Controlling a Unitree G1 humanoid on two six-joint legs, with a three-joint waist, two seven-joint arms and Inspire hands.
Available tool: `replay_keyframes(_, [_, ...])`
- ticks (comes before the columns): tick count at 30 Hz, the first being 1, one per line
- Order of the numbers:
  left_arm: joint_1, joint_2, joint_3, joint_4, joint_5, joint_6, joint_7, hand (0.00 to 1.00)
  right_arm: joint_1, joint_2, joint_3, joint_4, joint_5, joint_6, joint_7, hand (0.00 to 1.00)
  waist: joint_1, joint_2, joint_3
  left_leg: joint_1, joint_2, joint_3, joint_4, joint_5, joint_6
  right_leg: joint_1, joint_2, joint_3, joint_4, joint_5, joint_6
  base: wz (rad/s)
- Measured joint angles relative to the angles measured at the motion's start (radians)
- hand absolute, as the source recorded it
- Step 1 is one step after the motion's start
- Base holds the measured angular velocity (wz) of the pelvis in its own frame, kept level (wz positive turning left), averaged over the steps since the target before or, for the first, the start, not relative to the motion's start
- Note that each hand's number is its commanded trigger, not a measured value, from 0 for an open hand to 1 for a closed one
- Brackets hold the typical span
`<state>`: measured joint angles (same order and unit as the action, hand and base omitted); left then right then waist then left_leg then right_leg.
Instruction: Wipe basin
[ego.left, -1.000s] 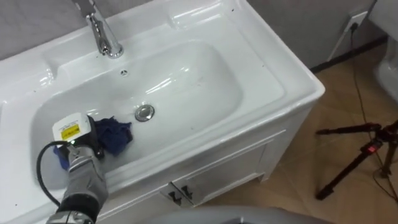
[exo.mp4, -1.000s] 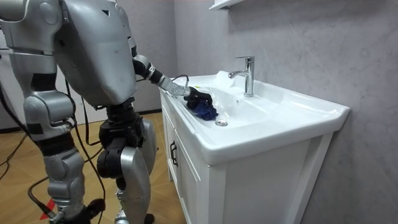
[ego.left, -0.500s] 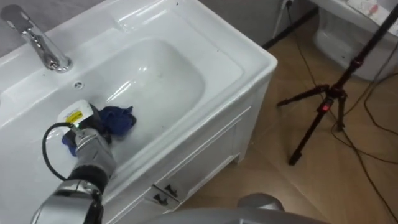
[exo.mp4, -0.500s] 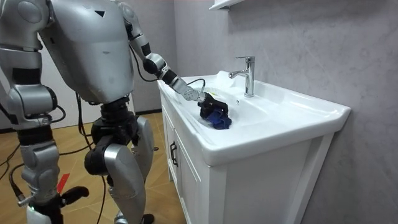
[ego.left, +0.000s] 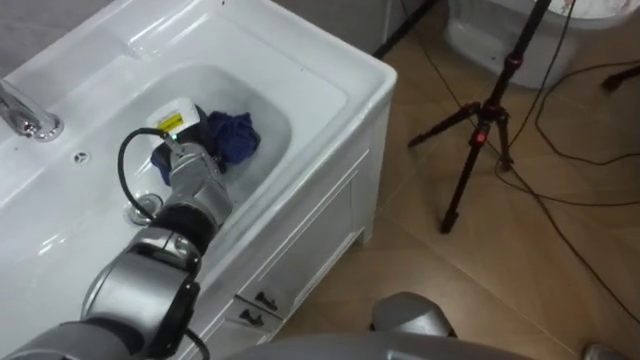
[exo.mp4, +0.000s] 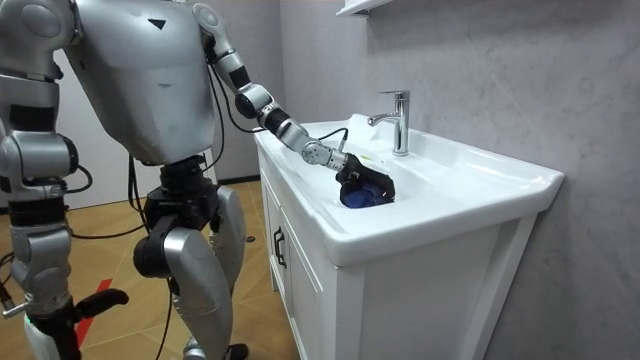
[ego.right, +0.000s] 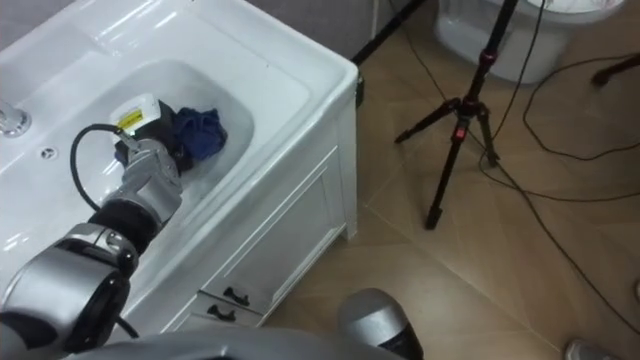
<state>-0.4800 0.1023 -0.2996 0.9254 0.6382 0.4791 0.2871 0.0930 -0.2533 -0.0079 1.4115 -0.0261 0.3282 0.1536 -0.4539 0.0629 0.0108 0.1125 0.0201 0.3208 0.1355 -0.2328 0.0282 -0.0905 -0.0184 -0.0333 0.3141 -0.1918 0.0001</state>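
A white basin (ego.left: 330, 75) sits in a white vanity, with a chrome faucet (ego.left: 25, 115) at its back and a drain (ego.left: 140, 208) in the bowl. A dark blue cloth (ego.left: 235, 135) lies bunched on the bowl's floor near its right end. My left hand (ego.left: 178, 150) reaches in from the lower left and rests at the cloth's left edge, fingers curled into it. In the room view the left hand (exo.mp4: 355, 172) sits on top of the cloth (exo.mp4: 365, 196), in front of the faucet (exo.mp4: 398, 120). My right hand (exo.mp4: 48, 342) hangs at my side.
The vanity's cabinet doors (ego.left: 300, 250) are below the basin's front edge. A black tripod (ego.left: 480, 130) stands on the wooden floor to the right, with cables trailing round it. A white fixture (ego.left: 500, 30) is beyond it. I stand at the vanity's left corner.
My left hand has slid the blue cloth across the bowl from beside the drain to the right end. My view has swung to the right, and my arm is stretched farther out.
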Motion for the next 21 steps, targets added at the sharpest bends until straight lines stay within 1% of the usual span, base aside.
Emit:
replay_keyframes(1, [-0.002,0.0,0.0,-0.011,0.0,0.001,-0.01,1.0,-0.012,0.001,0.01,0.012,-0.002,0.0,0.01,0.0,-0.001,0.0,0.0,-0.004,0.0,-0.006,0.001,0.001,0.002,0.0,0.0,-0.001,-0.007,0.003,0.001,0.25])
replay_keyframes(3, [-0.002,0.0,-0.018,-0.042,0.003,0.014,-0.028,1.0,-0.017,0.001,0.017,0.023,-0.005,0.0,0.021,0.0,-0.003,0.001,-0.0006,-0.012,-0.002,-0.017,0.003,0.001,0.003,0.0,0.0,0.001,-0.014,0.004,0.002,0.22])
replay_keyframes(5, [-0.002,0.0,-0.041,-0.102,0.004,0.039,-0.052,1.0,-0.016,0.0,0.037,0.027,-0.005,0.002,0.026,0.0,-0.003,0.01,-0.0007,-0.031,-0.001,-0.034,0.011,0.003,0.005,0.0,0.001,-0.002,-0.036,0.01,0.004,0.24])
replay_keyframes(7, [-0.002,0.0,-0.05,-0.151,0.003,0.047,-0.081,1.0,-0.017,-0.001,0.064,0.027,-0.008,0.008,0.034,0.0,-0.003,0.017,-0.0009,-0.045,-0.002,-0.048,0.015,0.004,0.006,0.001,0.002,-0.001,-0.048,0.014,0.005,0.27])
replay_keyframes(9, [-0.002,-0.001,-0.065,-0.186,0.004,0.051,-0.098,1.0,-0.028,-0.002,0.074,0.028,-0.022,0.022,0.038,0.0,-0.001,0.025,-0.0009,-0.053,-0.001,-0.049,0.017,0.004,0.006,0.003,0.001,-0.002,-0.058,0.018,0.006,0.2])
replay_keyframes(12, [-0.001,-0.001,-0.085,-0.228,0.006,0.057,-0.127,1.0,-0.046,-0.003,0.074,0.031,-0.022,0.02,0.047,0.0,-0.003,0.033,0.0002,-0.062,-0.001,-0.048,0.026,0.004,0.007,0.008,-0.001,0.006,-0.059,0.021,0.007,0.22])
replay_keyframes(13, [-0.002,-0.001,-0.098,-0.243,0.006,0.057,-0.135,1.0,-0.051,-0.003,0.074,0.031,-0.022,0.02,0.049,0.0,-0.004,0.035,0.0018,-0.066,0.0,-0.047,0.032,0.004,0.007,0.01,-0.002,0.012,-0.059,0.02,0.007,0.24])
replay_keyframes(14, [-0.001,-0.002,-0.099,-0.255,0.007,0.057,-0.146,1.0,-0.055,-0.003,0.074,0.031,-0.022,0.02,0.051,0.0,-0.004,0.038,0.0052,-0.067,0.001,-0.047,0.032,0.004,0.007,0.011,-0.001,0.029,-0.06,0.02,0.007,0.21])
replay_keyframes(15, [-0.002,-0.002,-0.099,-0.26,0.007,0.057,-0.149,1.0,-0.058,-0.003,0.075,0.031,-0.022,0.02,0.051,0.0,-0.004,0.039,0.0074,-0.067,0.001,-0.048,0.032,0.004,0.007,0.013,0.0,0.035,-0.061,0.02,0.008,0.12])
replay_keyframes(16, [-0.001,-0.002,-0.099,-0.265,0.006,0.057,-0.152,1.0,-0.062,-0.003,0.075,0.031,-0.022,0.02,0.053,0.0,-0.004,0.042,0.0118,-0.067,0.001,-0.051,0.032,0.004,0.007,0.016,0.001,0.037,-0.065,0.02,0.008,0.08])
replay_keyframes(19, [-0.002,-0.005,-0.098,-0.267,0.004,0.056,-0.152,1.0,-0.063,-0.007,0.076,0.031,-0.019,0.022,0.061,0.0,-0.004,0.05,0.0155,-0.067,0.003,-0.061,0.025,0.004,0.006,0.023,0.003,0.031,-0.076,0.02,0.008,0.09])
replay_keyframes(21, [-0.002,-0.008,-0.098,-0.267,0.011,0.056,-0.154,1.0,-0.063,-0.011,0.076,0.031,-0.019,0.022,0.068,0.0,-0.004,0.051,0.0163,-0.065,0.004,-0.066,0.024,0.004,0.006,0.031,0.004,0.028,-0.077,0.02,0.007,0.08])
